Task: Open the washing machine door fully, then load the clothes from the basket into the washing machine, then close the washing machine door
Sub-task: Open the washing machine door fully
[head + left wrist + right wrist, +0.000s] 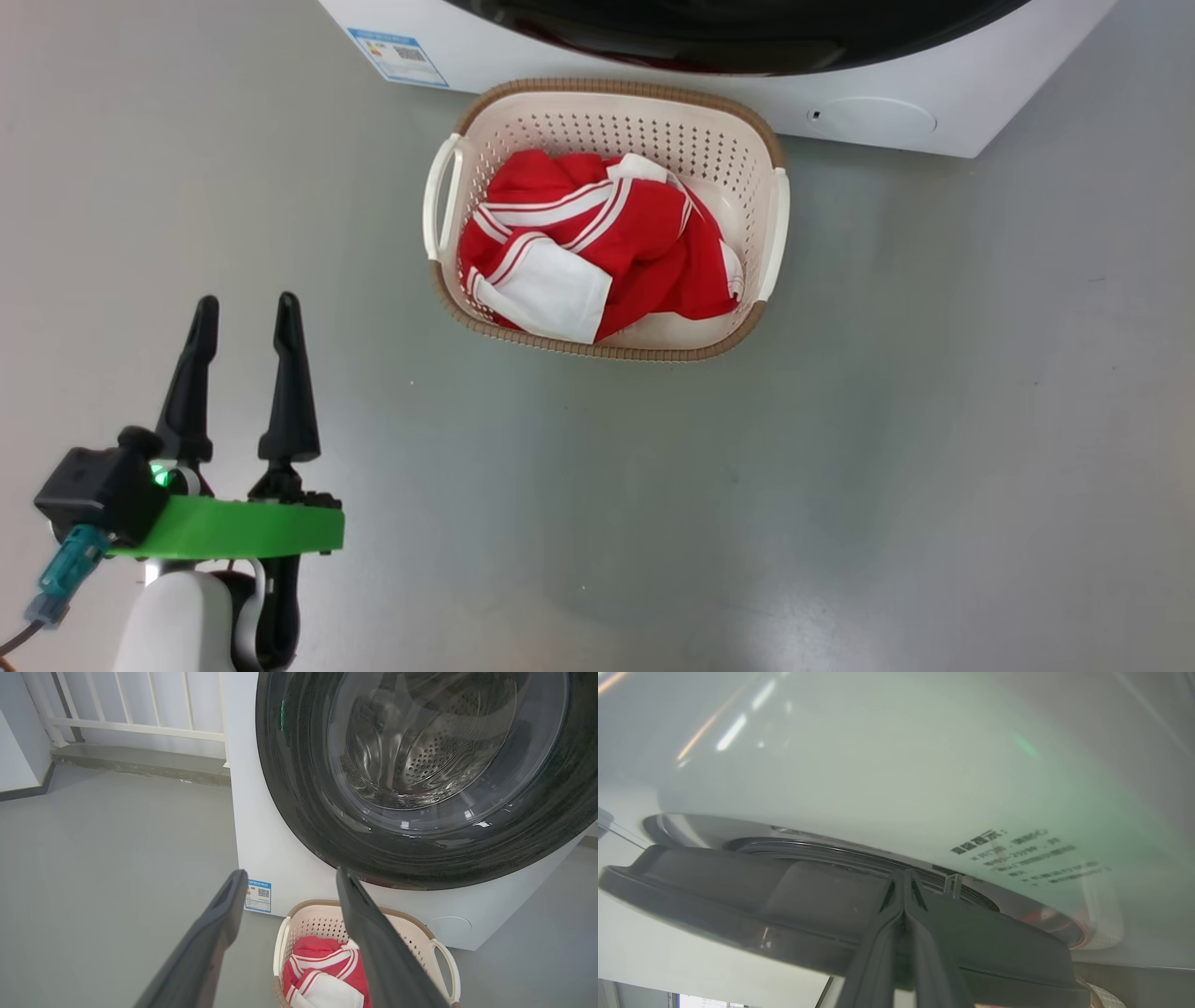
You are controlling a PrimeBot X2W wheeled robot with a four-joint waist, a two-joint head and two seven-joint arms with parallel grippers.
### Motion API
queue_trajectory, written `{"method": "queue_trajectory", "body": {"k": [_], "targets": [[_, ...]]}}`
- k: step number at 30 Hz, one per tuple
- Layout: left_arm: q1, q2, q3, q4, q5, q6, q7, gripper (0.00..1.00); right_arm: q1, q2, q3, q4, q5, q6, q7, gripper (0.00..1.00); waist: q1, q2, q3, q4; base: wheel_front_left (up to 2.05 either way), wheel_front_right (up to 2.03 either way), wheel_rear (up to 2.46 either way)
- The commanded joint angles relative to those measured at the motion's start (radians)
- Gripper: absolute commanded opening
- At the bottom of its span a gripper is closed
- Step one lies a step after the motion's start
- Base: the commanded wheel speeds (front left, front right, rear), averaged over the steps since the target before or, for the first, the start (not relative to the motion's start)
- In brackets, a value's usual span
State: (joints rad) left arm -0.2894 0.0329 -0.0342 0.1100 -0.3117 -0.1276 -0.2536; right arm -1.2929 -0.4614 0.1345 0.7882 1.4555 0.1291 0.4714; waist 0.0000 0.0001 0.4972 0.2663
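Observation:
The cream basket (pixel 607 90) stands on the floor just in front of the washing machine (pixel 523 67), with the red and white clothes (pixel 597 233) bundled inside it. My left gripper (pixel 246 303) hangs open and empty at the lower left, well short of the basket. Its wrist view looks at the black washing machine door (pixel 299 788), the basket (pixel 317 926) and the clothes (pixel 322 961). My right gripper (pixel 904 873) is shut, its tips tucked into the narrow gap between the door's dark grey inner face (pixel 738 896) and the machine's white front (pixel 878 765). The door stands slightly ajar.
A blue label sticker (pixel 397 56) and a round cap (pixel 882 119) sit low on the machine's front. A white railing (pixel 140 728) on a raised concrete step (pixel 140 763) runs behind the machine's left side. Grey floor (pixel 840 467) surrounds the basket.

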Motion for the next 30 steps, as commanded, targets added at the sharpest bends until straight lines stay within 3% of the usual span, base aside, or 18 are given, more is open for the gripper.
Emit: {"method": "queue_trajectory", "body": {"k": [1, 15, 30], "targets": [[-0.012, 0.024, 0.032, -0.017, -0.008, -0.003, -0.008, 1.00, -0.018, 0.009, 0.007, -0.022, 0.012, 0.002, 0.007, 0.00, 0.0000, -0.0001, 0.003, 0.001, 0.00, 0.00, 0.00], [-0.016, 0.019, 0.032, -0.003, -0.012, -0.003, -0.008, 1.00, -0.064, 0.030, 0.033, 0.033, 0.018, 0.002, 0.083, 0.00, 0.0000, -0.0001, 0.008, -0.001, 0.00, 0.00, 0.00], [0.015, 0.021, 0.043, 0.008, 0.010, -0.003, -0.008, 1.00, 0.090, 0.062, 0.027, -0.008, 0.100, 0.002, 0.198, 0.00, 0.0000, -0.0001, -0.064, -0.034, 0.00, 0.00, 0.00]]}}
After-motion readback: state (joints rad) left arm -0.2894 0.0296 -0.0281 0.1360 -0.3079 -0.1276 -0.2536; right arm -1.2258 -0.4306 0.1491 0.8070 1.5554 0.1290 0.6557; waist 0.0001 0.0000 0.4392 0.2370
